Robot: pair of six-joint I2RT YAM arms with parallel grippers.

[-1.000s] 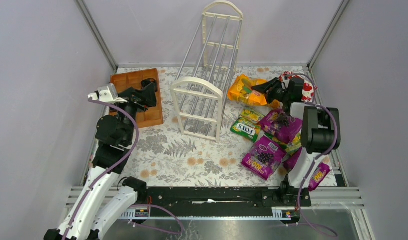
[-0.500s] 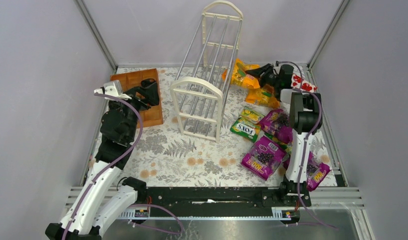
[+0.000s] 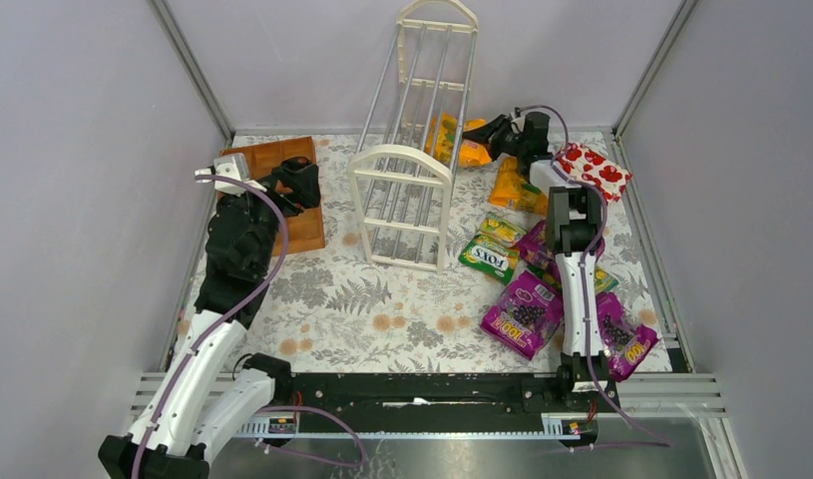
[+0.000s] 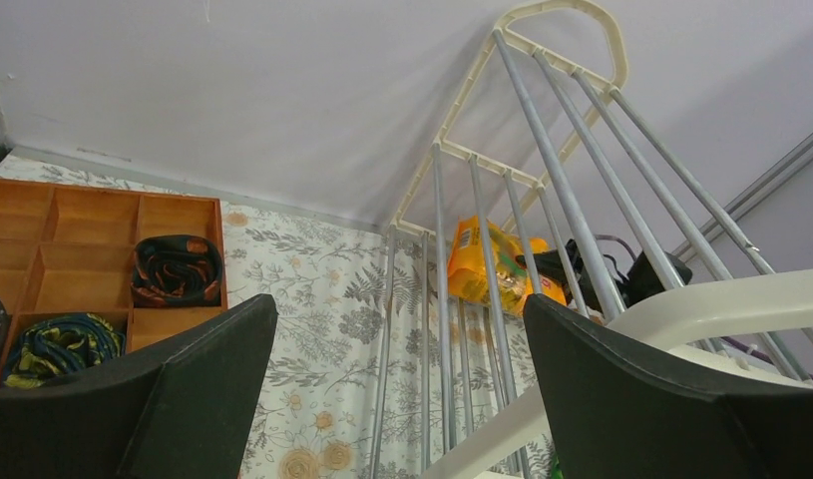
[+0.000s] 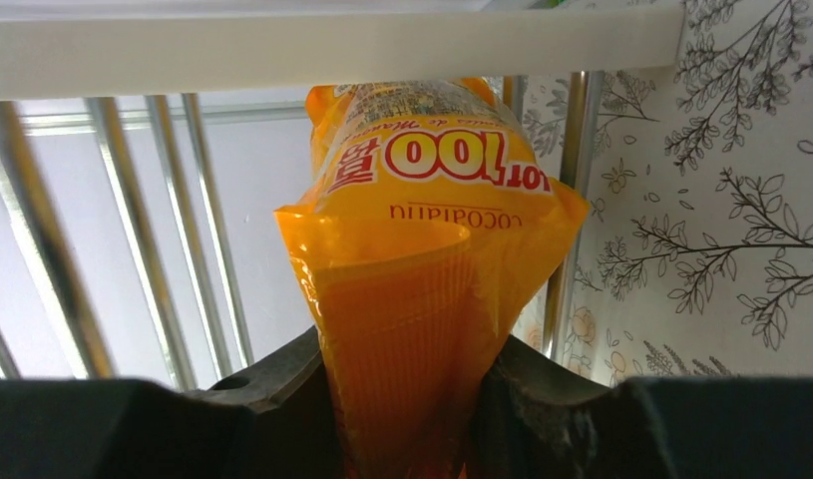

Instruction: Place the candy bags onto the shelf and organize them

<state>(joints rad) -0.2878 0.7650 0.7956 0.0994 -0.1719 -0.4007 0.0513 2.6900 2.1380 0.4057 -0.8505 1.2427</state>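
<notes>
The fixed overhead camera looks down and forward from above and behind the arm bases, far enough back to take in the whole floral-printed table (image 3: 362, 299). The left wrist camera sits high and looks forward and slightly down past the wide-apart left gripper (image 4: 397, 309), near the tall cream-white rack with silver rods (image 4: 741, 299), with the brown wooden compartment tray (image 4: 83, 215) at its left. The right wrist camera is very close to the orange-yellow glossy plastic packet (image 5: 432, 249) pinched in the right gripper (image 5: 407, 399) and faces the rods; all three views share rack and packet.
</notes>
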